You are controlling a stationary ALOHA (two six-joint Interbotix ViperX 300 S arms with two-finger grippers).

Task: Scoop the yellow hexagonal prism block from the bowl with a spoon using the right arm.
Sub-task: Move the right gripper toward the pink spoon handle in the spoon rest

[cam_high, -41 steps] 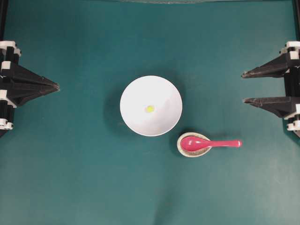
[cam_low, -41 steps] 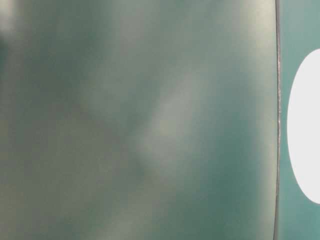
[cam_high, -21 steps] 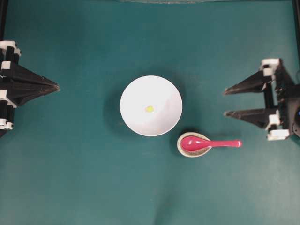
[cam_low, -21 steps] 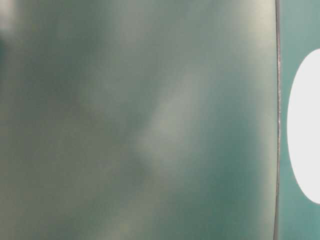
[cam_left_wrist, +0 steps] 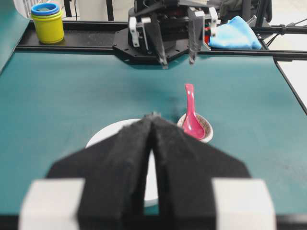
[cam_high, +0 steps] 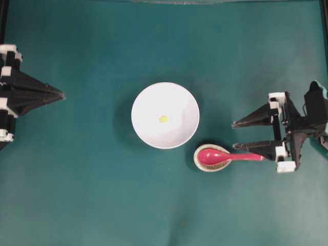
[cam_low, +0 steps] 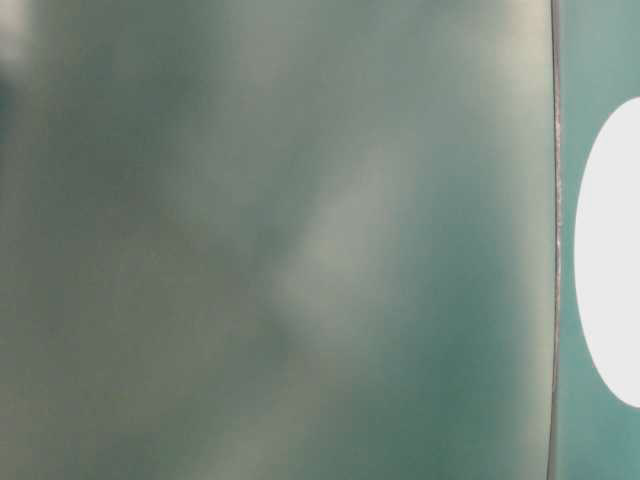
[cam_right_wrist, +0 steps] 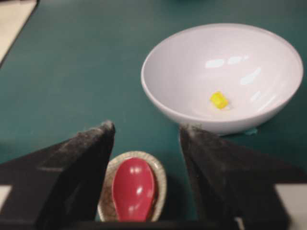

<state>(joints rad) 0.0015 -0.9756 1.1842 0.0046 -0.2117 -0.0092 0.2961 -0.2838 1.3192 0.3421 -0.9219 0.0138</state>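
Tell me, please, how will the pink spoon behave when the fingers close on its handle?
The spoon looks glossy and rigid, so it will probably not bend but may slip. Its scoop rests in the speckled rest while the handle sticks out, so it might pivot or tip. It seems light for the open right gripper.

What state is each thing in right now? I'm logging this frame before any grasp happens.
Right gripper: open, above the spoon handle, holding nothing.
Left gripper: shut, empty, parked at the table's edge.
Spoon: ungrasped, scoop lying in the spoon rest.
Spoon rest: on the table beside the bowl, holding the scoop.
Bowl: upright, holding only the block.
Yellow block: loose on the bowl's bottom.
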